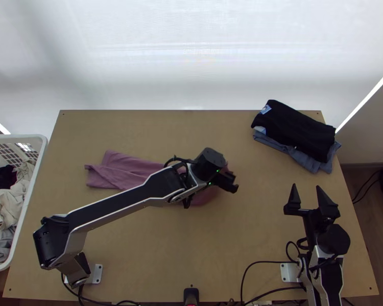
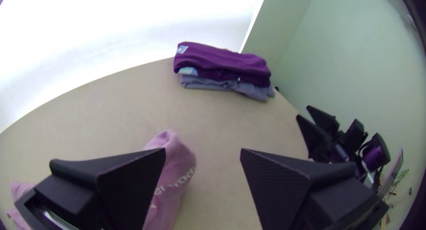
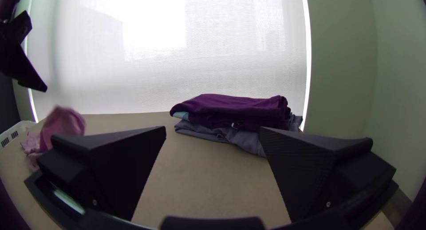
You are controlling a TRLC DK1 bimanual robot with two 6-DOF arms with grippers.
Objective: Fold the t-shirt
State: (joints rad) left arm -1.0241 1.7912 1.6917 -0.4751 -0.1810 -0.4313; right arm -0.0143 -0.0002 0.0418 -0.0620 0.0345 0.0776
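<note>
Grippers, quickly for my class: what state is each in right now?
Left gripper: open, fingers wide apart near the pink shirt, holding nothing.
Right gripper: open, fingers apart, holding nothing.

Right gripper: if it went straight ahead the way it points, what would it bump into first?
Either the folded pile or the window blind behind it. The pile's blue-grey lower garment lies nearest the right gripper; the gripper's height is unclear, so it might pass above the pile and reach the blind first.

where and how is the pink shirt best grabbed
Probably by the shirt's bunched end, coming down from above with the left pincer, one finger on each side. That end stands up in a rounded hump, while the other end lies flatter; the pincer is open and near the hump.
</note>
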